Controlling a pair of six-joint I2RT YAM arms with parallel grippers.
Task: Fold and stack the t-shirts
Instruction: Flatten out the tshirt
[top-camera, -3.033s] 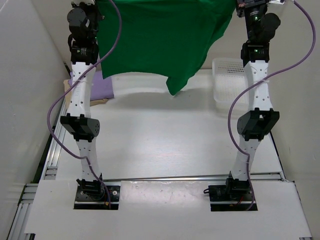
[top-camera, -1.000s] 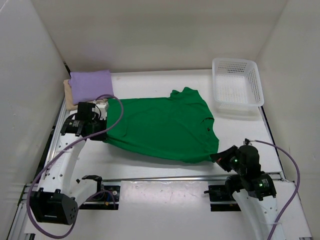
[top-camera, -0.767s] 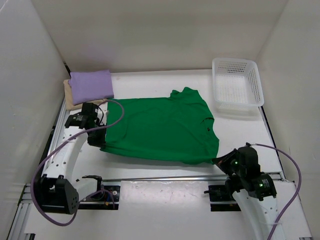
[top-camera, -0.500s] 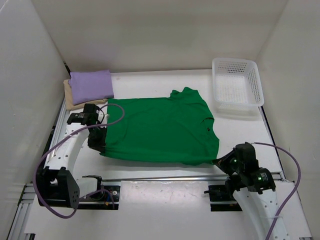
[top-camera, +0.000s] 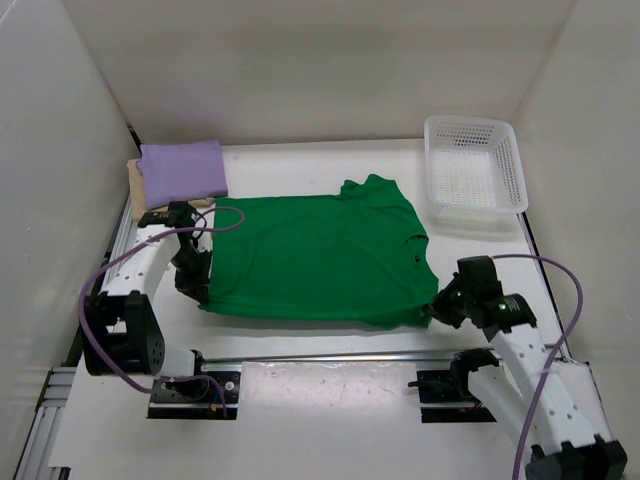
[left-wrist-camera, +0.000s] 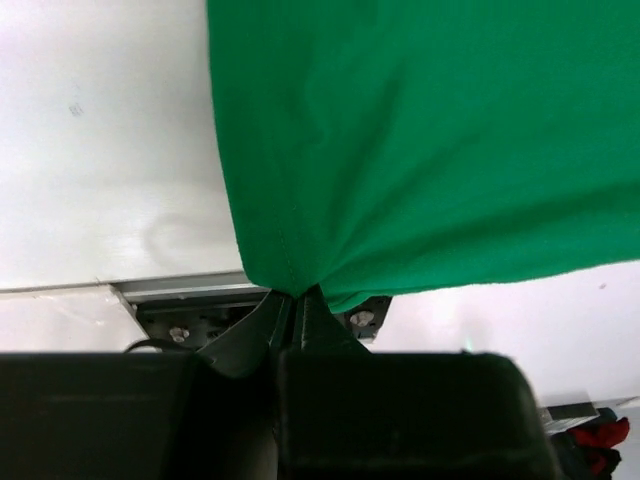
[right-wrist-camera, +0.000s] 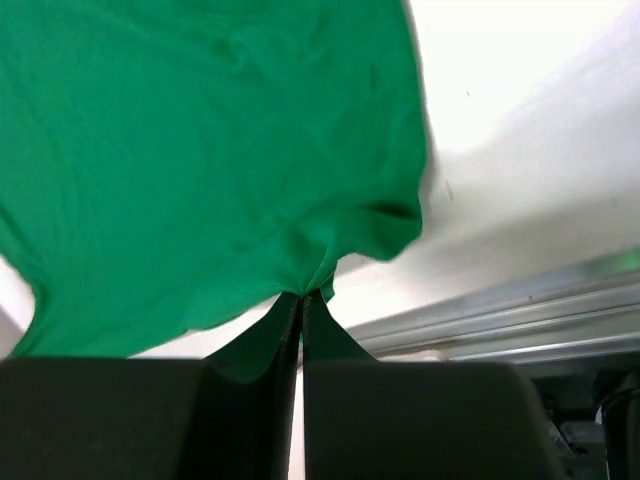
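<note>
One green t-shirt (top-camera: 320, 260) lies flat on the table (top-camera: 330, 170), my left claw (left-wrist-camera: 293, 300) clamps its near left corner, my right claw (right-wrist-camera: 302, 298) clamps its near right corner, folded purple t-shirt (top-camera: 182, 168) atop tan t-shirt (top-camera: 134, 183), far left.

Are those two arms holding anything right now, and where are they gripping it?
Both hold the green t-shirt. The left fingers pinch its near left corner, and the right fingers pinch its near right corner.
</note>
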